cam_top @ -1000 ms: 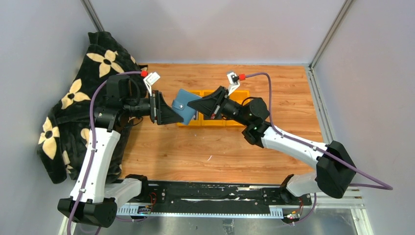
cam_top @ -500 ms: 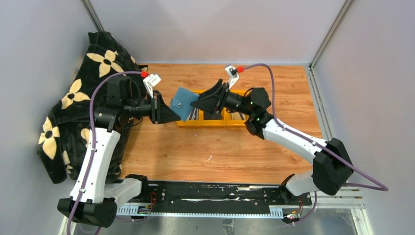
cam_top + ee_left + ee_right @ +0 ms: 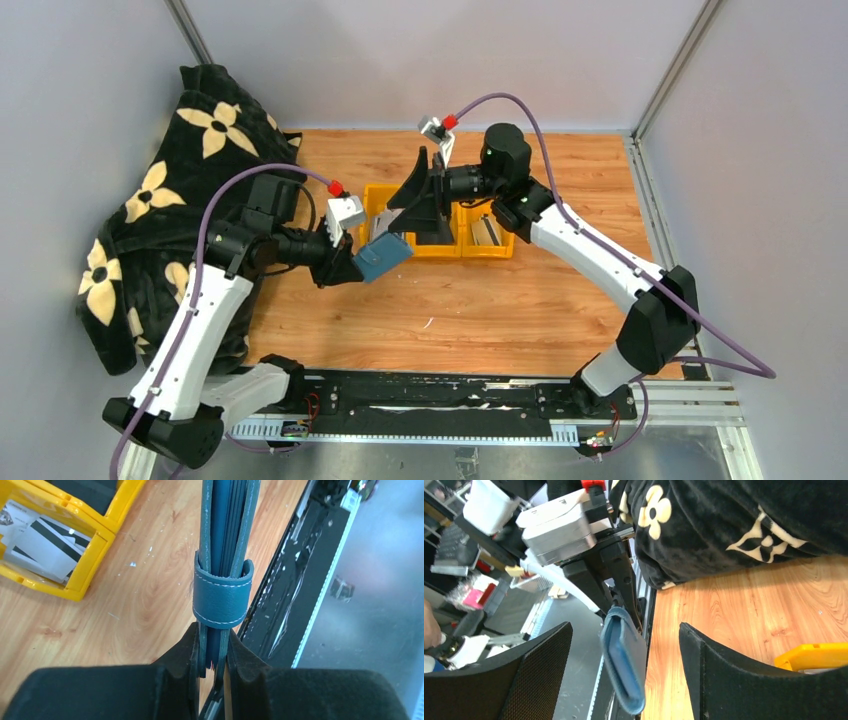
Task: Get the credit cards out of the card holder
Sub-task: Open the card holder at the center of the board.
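Note:
The card holder (image 3: 383, 258) is a closed teal-blue wallet, and my left gripper (image 3: 355, 266) is shut on one end of it, above the wood in front of the bins. In the left wrist view the card holder (image 3: 222, 596) stands edge-on with its strap wrapped round it, clamped by my left gripper (image 3: 214, 656); dark layers show between its covers. My right gripper (image 3: 408, 212) is open over the bins. In its own view the card holder (image 3: 624, 660) hangs between the spread fingers of the right gripper (image 3: 625, 630), touching neither. Striped grey-white credit cards (image 3: 45, 550) lie in a yellow bin.
Three yellow bins (image 3: 440, 243) stand in a row mid-table, with cards in the right one (image 3: 487, 232). A black blanket with cream flowers (image 3: 150, 190) is heaped at the left wall. The black base rail (image 3: 430, 395) runs along the near edge.
My right gripper let go of the card holder, opened wide and stayed over the bins. My left gripper closed on the holder and carried it down and nearer.

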### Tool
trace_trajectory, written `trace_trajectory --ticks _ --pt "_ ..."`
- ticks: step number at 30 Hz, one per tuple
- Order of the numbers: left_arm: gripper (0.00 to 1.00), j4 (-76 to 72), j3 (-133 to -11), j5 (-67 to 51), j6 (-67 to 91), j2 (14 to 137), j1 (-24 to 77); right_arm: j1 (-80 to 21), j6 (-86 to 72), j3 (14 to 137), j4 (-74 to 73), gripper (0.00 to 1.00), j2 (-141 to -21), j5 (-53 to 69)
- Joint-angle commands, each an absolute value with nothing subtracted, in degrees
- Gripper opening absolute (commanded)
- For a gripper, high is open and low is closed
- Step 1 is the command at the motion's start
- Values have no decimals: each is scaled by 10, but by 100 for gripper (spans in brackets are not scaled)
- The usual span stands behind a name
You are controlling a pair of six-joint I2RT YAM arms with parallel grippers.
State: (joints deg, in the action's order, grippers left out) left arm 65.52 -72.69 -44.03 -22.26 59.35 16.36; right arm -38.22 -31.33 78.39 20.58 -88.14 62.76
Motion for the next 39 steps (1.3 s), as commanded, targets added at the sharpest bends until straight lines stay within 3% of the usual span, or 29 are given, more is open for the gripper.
trace_trajectory --ticks 1,6,21,23,26,27,28,29,30,32,33,39 --pt "0 676 -731 -374 -297 577 209 -422 -135 831 24 82 -875 640" --pt "0 677 -736 -352 -307 581 226 -456 -19 871 -131 84 -878 613" --pt "0 677 -764 -331 -295 574 244 -488 -3 896 -186 71 -898 544" --pt "0 678 -766 -328 -290 575 247 -494 10 910 -198 63 -906 527" --pt "0 677 -770 -328 -287 574 248 -497 5 933 -213 32 -915 504" --pt "3 677 -773 -329 -286 573 248 -497 4 935 -216 19 -912 495" --pt "12 677 -777 -332 -285 574 248 -496 3 934 -215 7 -908 479" --pt "28 677 -783 -334 -281 575 248 -496 3 928 -211 1 -899 464" --pt "53 677 -788 -340 -272 576 248 -494 -11 919 -200 0 -888 455" --pt "92 676 -795 -363 -254 574 248 -487 -46 885 -154 0 -859 452" --pt "99 676 -794 -382 -243 572 248 -482 -71 863 -100 0 -841 454" --pt "100 637 -810 -447 -116 569 246 -470 -273 660 247 0 -724 414"
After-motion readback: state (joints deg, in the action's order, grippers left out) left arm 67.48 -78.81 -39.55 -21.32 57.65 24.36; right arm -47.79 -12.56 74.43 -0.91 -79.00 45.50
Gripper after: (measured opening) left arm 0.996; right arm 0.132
